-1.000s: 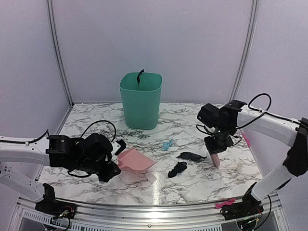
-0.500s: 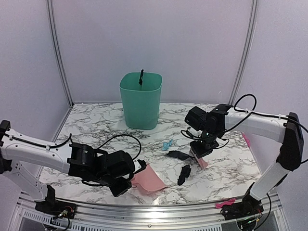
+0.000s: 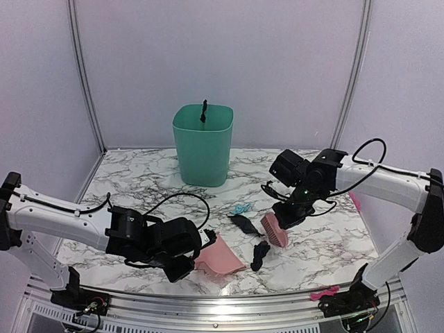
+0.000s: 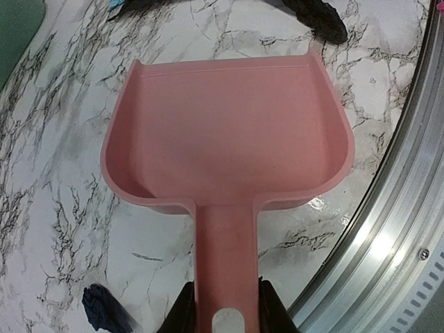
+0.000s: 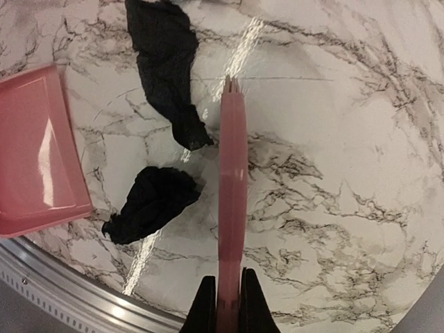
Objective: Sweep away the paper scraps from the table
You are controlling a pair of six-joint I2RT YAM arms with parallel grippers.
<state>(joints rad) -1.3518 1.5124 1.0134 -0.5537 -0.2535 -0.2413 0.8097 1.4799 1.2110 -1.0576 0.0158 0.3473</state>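
Observation:
My left gripper (image 3: 197, 248) (image 4: 224, 316) is shut on the handle of the pink dustpan (image 3: 220, 257) (image 4: 229, 132), whose mouth faces right on the table (image 3: 139, 182). The right gripper (image 3: 289, 211) (image 5: 225, 305) is shut on the pink brush (image 3: 274, 229) (image 5: 232, 201), which hangs just right of two black paper scraps: a long one (image 3: 244, 223) (image 5: 166, 66) and a crumpled one (image 3: 260, 254) (image 5: 152, 201). The crumpled scrap lies between brush and dustpan mouth (image 5: 35, 149). A light-blue scrap (image 3: 240, 208) lies behind them. A navy scrap (image 4: 104, 309) lies beside the dustpan handle.
A green bin (image 3: 202, 143) stands at the back middle with a dark strip (image 3: 203, 109) on its rim. The silver front rail (image 3: 229, 305) (image 4: 388, 236) runs close to the dustpan. Small pink items lie at the front right (image 3: 325, 293) and right edge (image 3: 355, 201).
The left arm carried the dustpan right and toward the front rail. The right arm swept the brush left, pushing both black scraps toward the dustpan; the brush now tilts up.

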